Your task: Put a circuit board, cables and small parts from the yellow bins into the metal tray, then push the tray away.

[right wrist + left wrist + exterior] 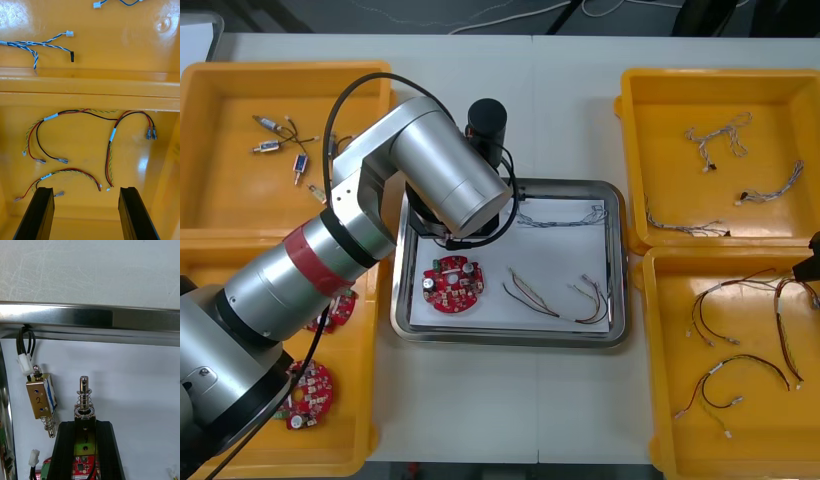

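The left arm [445, 170] is reaching over the metal tray [510, 338], covering its own gripper in the front view. The left wrist view is showing what is hidden there: the left gripper [85, 426] is clamping a small metal part [84, 392] between its fingers, with pin and spring sticking out. It is over the tray's white floor, near the shiny rim. A second metal part [40, 395], marked 2, is lying just beside it, its black cable looping toward the rim. The front view is showing a circuit board [453, 283], red and yellow cables [558, 297] and a blue and white cable [565, 214] lying in the tray. The right gripper [84, 192] is hanging with fingers spread apart, gripping nothing, over loose cables [75, 112] in the near right yellow bin [157, 165].
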Controlling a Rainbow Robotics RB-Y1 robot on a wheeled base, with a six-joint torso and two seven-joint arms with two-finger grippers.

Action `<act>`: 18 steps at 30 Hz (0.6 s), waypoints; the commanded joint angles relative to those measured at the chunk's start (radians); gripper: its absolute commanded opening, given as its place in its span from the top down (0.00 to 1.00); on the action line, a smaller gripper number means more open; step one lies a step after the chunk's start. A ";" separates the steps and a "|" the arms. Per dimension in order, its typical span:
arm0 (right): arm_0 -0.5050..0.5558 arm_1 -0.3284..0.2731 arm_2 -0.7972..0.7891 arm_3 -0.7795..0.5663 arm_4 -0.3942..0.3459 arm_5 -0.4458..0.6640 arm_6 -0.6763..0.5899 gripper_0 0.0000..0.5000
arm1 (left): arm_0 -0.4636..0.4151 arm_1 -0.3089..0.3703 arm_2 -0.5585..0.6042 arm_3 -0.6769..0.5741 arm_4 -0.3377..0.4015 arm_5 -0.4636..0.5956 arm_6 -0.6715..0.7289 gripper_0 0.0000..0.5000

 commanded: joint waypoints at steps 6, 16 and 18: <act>0.011 -0.026 -0.031 -0.005 -0.003 0.003 -0.019 0.00 | -0.048 -0.027 -0.026 -0.011 -0.011 -0.026 0.080 1.00; 0.011 -0.026 -0.031 -0.005 -0.003 0.003 -0.019 0.00 | -0.048 -0.027 -0.026 -0.007 -0.014 -0.024 0.081 1.00; 0.011 -0.026 -0.031 -0.005 -0.003 0.003 -0.019 0.00 | -0.046 -0.027 -0.026 -0.007 -0.017 -0.024 0.083 0.88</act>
